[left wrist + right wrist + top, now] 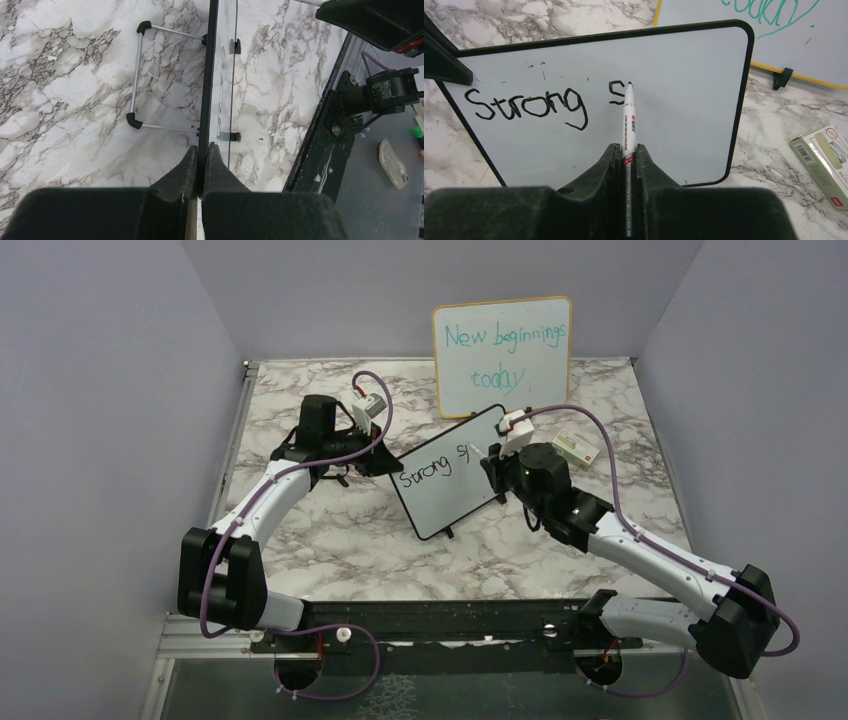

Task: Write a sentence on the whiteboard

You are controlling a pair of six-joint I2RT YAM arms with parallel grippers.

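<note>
The small black-framed whiteboard (pixel 447 478) stands tilted at mid-table and reads "Strong" plus a partly drawn letter. From the right wrist its face (pixel 684 75) fills the view. My left gripper (pixel 372 457) is shut on its left edge; the left wrist view sees the whiteboard (pixel 208 75) edge-on, pinched in my left gripper (pixel 202 150). My right gripper (pixel 497 462) is shut on a white marker (pixel 629 120), whose tip touches the board at that unfinished letter. The marker runs straight out of my right gripper (pixel 626 150).
A larger wood-framed board (pixel 503 352) with teal writing "New beginnings today" leans at the back wall. A small green and white box (pixel 577 447) lies right of the boards, also seen as the box (pixel 821 162). The whiteboard's wire stand (pixel 137 75) sticks out behind it.
</note>
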